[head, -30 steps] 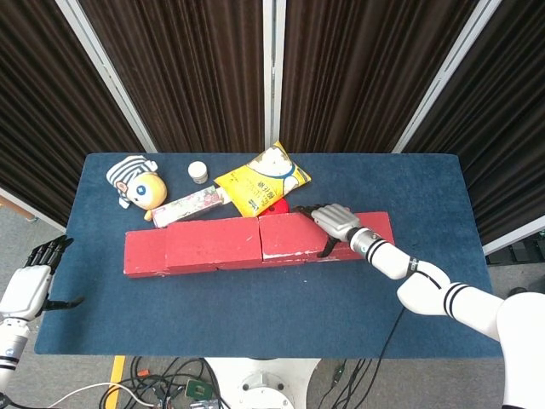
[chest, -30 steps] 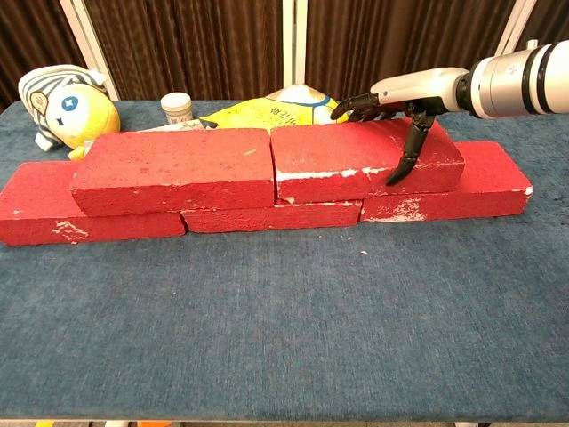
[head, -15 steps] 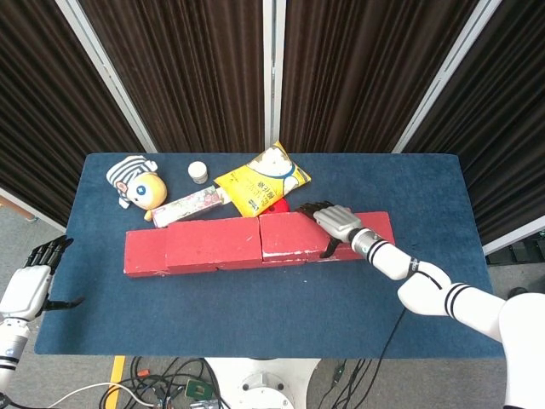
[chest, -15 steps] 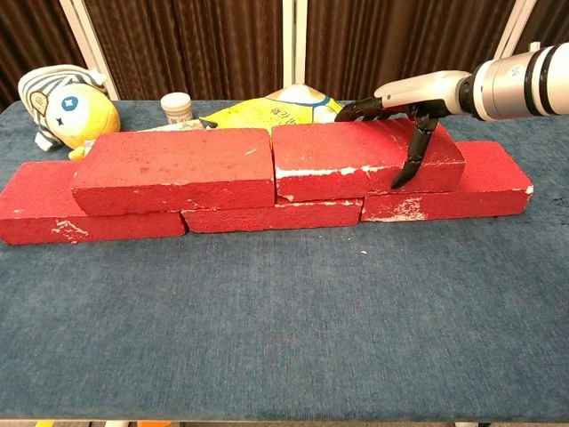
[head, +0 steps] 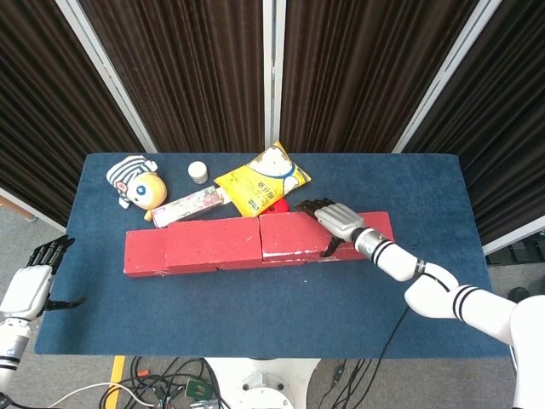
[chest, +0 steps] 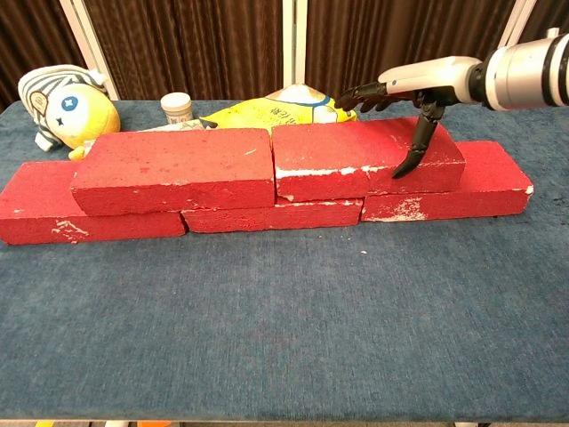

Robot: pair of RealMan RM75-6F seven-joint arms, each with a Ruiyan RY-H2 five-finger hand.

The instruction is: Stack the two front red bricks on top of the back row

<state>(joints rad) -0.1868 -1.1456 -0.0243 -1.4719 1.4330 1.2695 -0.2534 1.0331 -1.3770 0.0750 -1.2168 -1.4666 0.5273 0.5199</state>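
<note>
With both rough red rectangular upper bricks, one directly beneath the spread, empty right hand (chest: 404,98) (chest: 364,158) and one beyond its fingertips (chest: 173,167), already on the back row, a snagging thumb could likely drag the nearer brick off.

In the chest view the two upper bricks (chest: 267,165) cover most of the back row (chest: 444,191), so only its lower front faces and ends show. The right hand (chest: 418,84) has its arm cut off at the right edge of that frame. A small red object (head: 279,205) behind the bricks, centre of the head view, is mostly hidden; possibly another toy. The pink box (head: 189,205) is partly hidden behind the bricks. The left hand (head: 30,281) sits at the lower left edge, off the desk (head: 255,298), wrist cropped. The jar's (chest: 176,108) label is too small to read.
</note>
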